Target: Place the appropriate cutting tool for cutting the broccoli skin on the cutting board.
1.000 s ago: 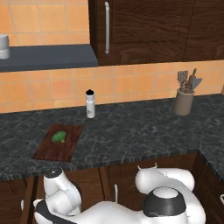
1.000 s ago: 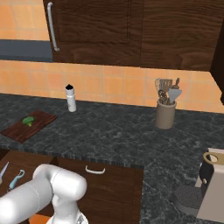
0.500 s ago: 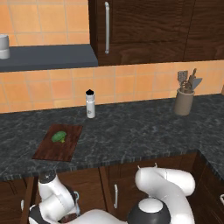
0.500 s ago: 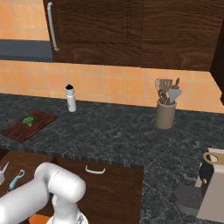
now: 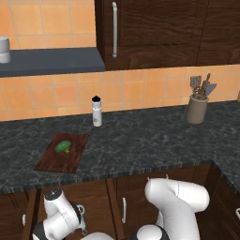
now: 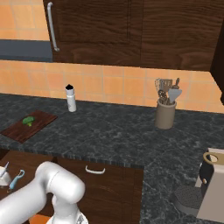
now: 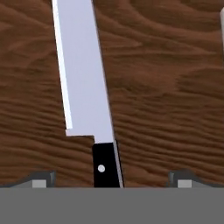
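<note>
- Dropped lower beside the open drawer over the last second: white arm now folded well below the counter edge, so the pick-up looks close.
- Far left on the speckled black counter: flat reddish-brown cutting board point(image 5: 62, 153) with visible grain, lumpy green broccoli point(image 5: 63, 146) resting on it.
- Low left, inside the drawer: light-blue peeler point(image 6: 15, 180), looped head, not the tool wanted.
- Directly under the gripper point(image 7: 109, 181): knife point(image 7: 83, 83), smooth silver blade, black riveted handle, lying flat on brown woodgrain.
- Fingertips spread wide either side of the handle, nothing gripped yet.

Broccoli point(image 5: 63, 146) lies on the cutting board point(image 5: 70, 161), bottle point(image 5: 96, 111) behind.
</note>
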